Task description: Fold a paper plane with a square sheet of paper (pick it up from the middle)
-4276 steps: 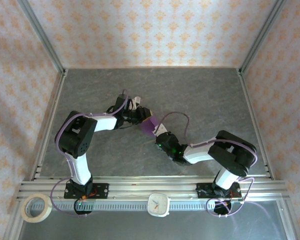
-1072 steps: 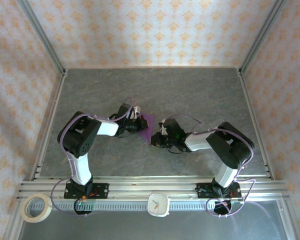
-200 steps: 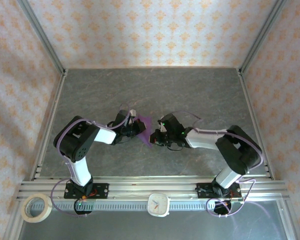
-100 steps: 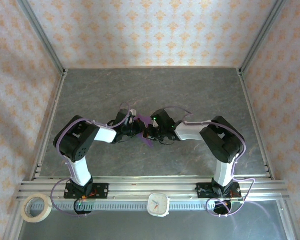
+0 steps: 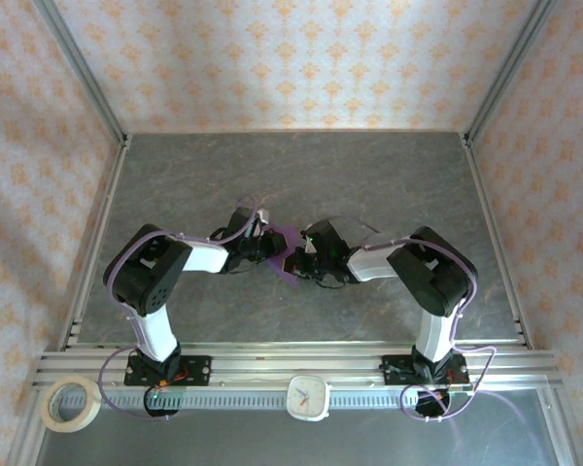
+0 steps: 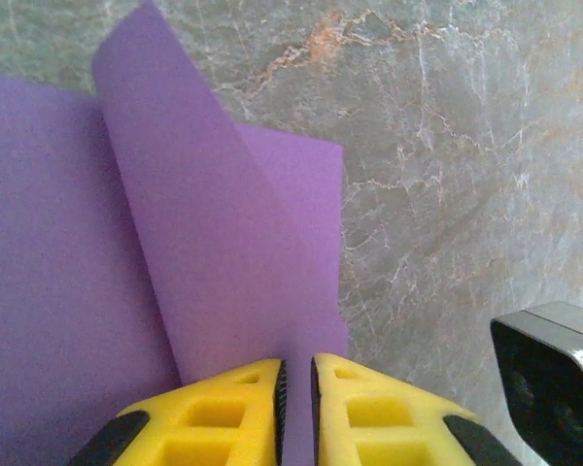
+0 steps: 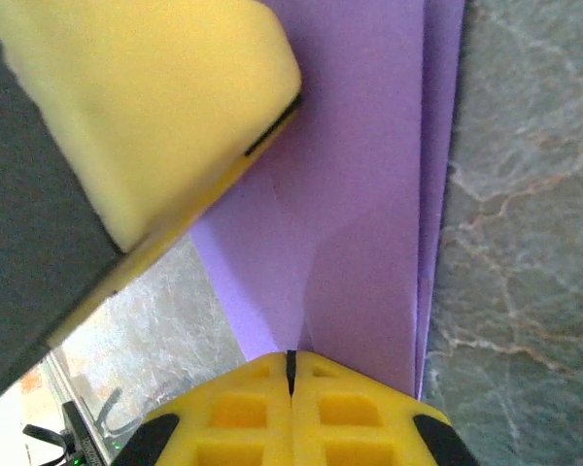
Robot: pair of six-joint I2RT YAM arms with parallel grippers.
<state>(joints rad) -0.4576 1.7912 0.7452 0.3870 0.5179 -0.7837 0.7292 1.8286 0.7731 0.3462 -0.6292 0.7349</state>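
The square sheet of paper (image 5: pixel 290 274) is purple and partly folded, and sits at mid-table between my two grippers. In the left wrist view one flap of the paper (image 6: pixel 204 223) stands up over the flat layer. My left gripper (image 5: pixel 274 249) (image 6: pixel 296 374) is at its near edge, jaws a narrow slit apart, purple showing through the slit. My right gripper (image 5: pixel 299 262) (image 7: pixel 291 361) is shut on the paper (image 7: pixel 369 194), with a pinched crease running out from its tips. The left gripper's yellow finger (image 7: pixel 155 107) looms close beside it.
The grey marbled tabletop (image 5: pixel 389 184) is ringed by aluminium rails and patterned walls. A tape roll (image 5: pixel 70 403) and a small white clock (image 5: pixel 309 396) lie on the near ledge. A black part of the right arm (image 6: pixel 554 379) is close to my left fingers.
My right gripper has moved left up to the paper and holds its edge. My left jaws have closed slightly. The paper has stayed at mid-table.
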